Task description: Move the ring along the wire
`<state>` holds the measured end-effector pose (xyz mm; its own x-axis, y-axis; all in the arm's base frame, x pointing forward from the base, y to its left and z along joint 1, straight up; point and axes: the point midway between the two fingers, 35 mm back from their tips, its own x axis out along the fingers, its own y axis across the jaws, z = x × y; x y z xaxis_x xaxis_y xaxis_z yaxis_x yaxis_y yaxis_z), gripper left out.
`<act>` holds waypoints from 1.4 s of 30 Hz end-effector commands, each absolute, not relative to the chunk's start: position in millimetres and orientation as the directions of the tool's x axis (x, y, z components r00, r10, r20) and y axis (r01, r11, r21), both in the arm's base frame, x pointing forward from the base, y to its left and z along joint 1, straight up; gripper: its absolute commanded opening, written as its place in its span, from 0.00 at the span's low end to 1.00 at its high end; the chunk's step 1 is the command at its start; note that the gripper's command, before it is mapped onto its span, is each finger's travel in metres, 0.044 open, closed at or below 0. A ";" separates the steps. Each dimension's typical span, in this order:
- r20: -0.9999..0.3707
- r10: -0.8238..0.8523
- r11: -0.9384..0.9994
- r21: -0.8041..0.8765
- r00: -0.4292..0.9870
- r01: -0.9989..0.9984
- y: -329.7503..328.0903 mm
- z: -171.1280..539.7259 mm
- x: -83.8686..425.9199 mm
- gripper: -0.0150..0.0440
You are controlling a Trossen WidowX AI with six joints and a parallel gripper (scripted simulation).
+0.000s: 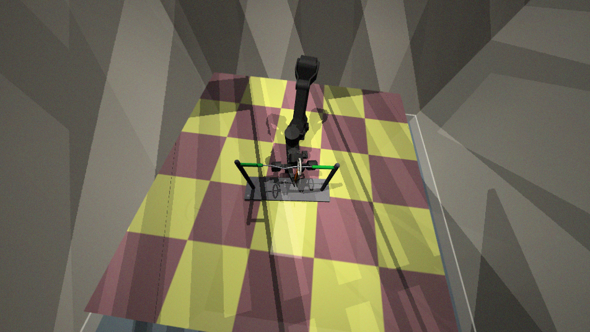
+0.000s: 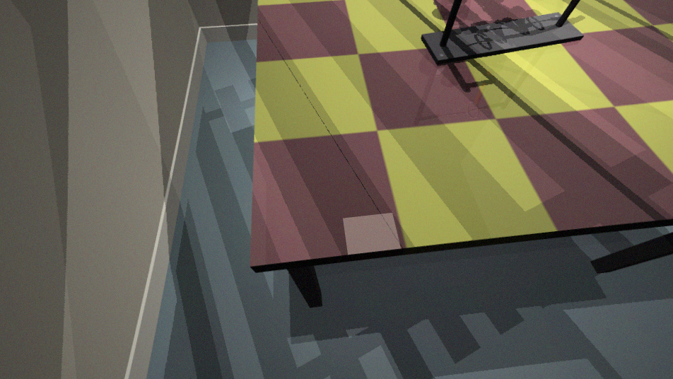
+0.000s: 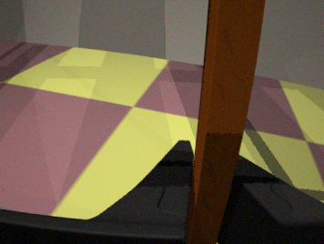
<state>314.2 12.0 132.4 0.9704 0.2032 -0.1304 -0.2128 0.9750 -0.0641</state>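
The ring point(image 1: 300, 163), seen nearly edge-on, is around the thin grey wire point(image 1: 268, 165), right of its middle. It is short of the right green part point(image 1: 323, 166) and well away from the left green part point(image 1: 251, 165). Whether the ring clears the wire is too small to tell. My gripper point(image 1: 294, 182) point(image 3: 197, 152) is shut on the orange handle point(image 1: 295, 175) point(image 3: 229, 82), which slants below the ring. The handle stands nearly upright between the black fingers in the wrist view. The wire and ring are outside the wrist view.
The left post point(image 1: 245, 174) point(image 2: 450, 23) and right post point(image 1: 330, 177) point(image 2: 567, 13) rise from a grey base point(image 1: 289, 197) point(image 2: 517, 43). My arm point(image 1: 301, 98) reaches from the back, with its wrist close to the wire. The exterior view cuts off the wire and gripper.
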 end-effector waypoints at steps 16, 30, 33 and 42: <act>-0.315 0.140 0.989 -0.007 0.939 -0.150 35.2 139.1 285.7 0.00; -0.314 0.141 0.989 0.010 0.939 -0.145 51.0 139.1 283.5 0.00; -0.314 0.143 0.989 0.012 0.939 -0.146 54.1 139.0 283.1 0.00; -0.312 0.147 0.989 0.014 0.939 -0.150 63.2 139.0 282.2 0.00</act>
